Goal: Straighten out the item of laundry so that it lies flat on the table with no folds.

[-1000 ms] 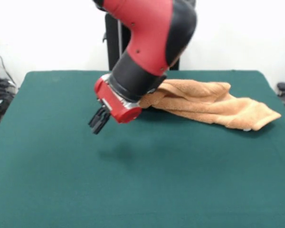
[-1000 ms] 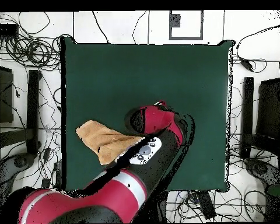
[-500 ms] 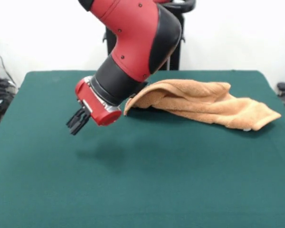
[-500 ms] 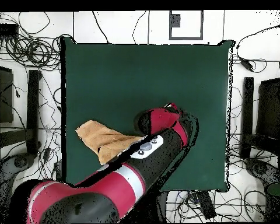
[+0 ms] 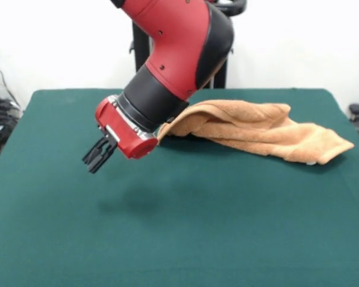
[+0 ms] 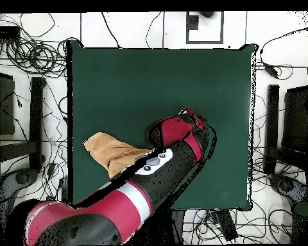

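The item of laundry (image 5: 257, 128), an orange-tan towel, lies bunched in long folds at the far right of the green table (image 5: 227, 227). Its left end rises in a hump beside the arm's black wrist. In the overhead view the towel (image 6: 111, 152) sits near the left edge of the table (image 6: 156, 83), partly under the arm. My gripper (image 5: 94, 158) hangs above bare felt, left of the towel and apart from it. It is tilted down to the left, closed, with nothing between its fingers. From overhead the gripper (image 6: 196, 118) shows only as the red wrist end.
Cables and black stands (image 6: 36, 109) surround the table on the floor. A white tag (image 5: 312, 162) peeks from the towel's right end, close to the table's right edge.
The gripper has swung left, away from the towel, uncovering the towel's left end. Over the last half second it barely moved. The towel has stayed put.
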Controlling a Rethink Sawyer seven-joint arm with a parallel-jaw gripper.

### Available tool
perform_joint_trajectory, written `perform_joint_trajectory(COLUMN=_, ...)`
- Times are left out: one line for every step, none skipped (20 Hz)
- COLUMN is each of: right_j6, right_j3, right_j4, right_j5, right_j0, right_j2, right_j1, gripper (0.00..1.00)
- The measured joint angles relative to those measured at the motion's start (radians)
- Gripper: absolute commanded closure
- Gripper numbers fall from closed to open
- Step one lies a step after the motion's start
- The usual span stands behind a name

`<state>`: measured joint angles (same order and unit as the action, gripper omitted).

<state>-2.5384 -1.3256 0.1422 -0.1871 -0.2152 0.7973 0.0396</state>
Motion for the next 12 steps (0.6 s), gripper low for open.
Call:
perform_joint_trajectory(right_j6=0.000, right_j3=0.000, right_j4=0.000, right_j5=-0.005, right_j0=0.007, right_j2=-0.012, right_j1=0.012, gripper=1.00)
perform_joint_trajectory(right_j6=0.000, right_j3=0.000, right_j4=0.000, right_j5=-0.018, right_j0=0.029, right_j2=-0.045, right_j1=0.043, gripper=1.00)
perform_joint_trajectory(right_j6=0.000, right_j3=-0.001, right_j4=0.000, right_j5=-0.033, right_j0=0.048, right_j2=-0.073, right_j1=0.068, gripper=1.00)
perform_joint_trajectory(right_j6=0.000, right_j3=-0.001, right_j4=0.000, right_j5=-0.047, right_j0=0.067, right_j2=-0.100, right_j1=0.092, gripper=1.00)
perform_joint_trajectory(right_j6=0.000, right_j3=-0.002, right_j4=-0.001, right_j5=-0.061, right_j0=0.085, right_j2=-0.124, right_j1=0.112, gripper=1.00)
perform_joint_trajectory(right_j6=0.000, right_j3=-0.003, right_j4=-0.001, right_j5=-0.083, right_j0=0.110, right_j2=-0.158, right_j1=0.141, gripper=1.00)
perform_joint_trajectory(right_j6=0.000, right_j3=-0.004, right_j4=-0.001, right_j5=-0.098, right_j0=0.127, right_j2=-0.182, right_j1=0.160, gripper=1.00)
perform_joint_trajectory(right_j6=0.000, right_j3=-0.007, right_j4=-0.001, right_j5=-0.123, right_j0=0.151, right_j2=-0.214, right_j1=0.187, gripper=1.00)
perform_joint_trajectory(right_j6=0.000, right_j3=-0.009, right_j4=-0.001, right_j5=-0.140, right_j0=0.165, right_j2=-0.235, right_j1=0.204, gripper=1.00)
perform_joint_trajectory(right_j6=0.000, right_j3=-0.012, right_j4=-0.001, right_j5=-0.165, right_j0=0.184, right_j2=-0.264, right_j1=0.228, gripper=1.00)
perform_joint_trajectory(right_j6=0.000, right_j3=-0.013, right_j4=-0.001, right_j5=-0.178, right_j0=0.192, right_j2=-0.277, right_j1=0.239, gripper=1.00)
perform_joint_trajectory(right_j6=0.000, right_j3=-0.018, right_j4=-0.001, right_j5=-0.203, right_j0=0.208, right_j2=-0.306, right_j1=0.264, gripper=1.00)
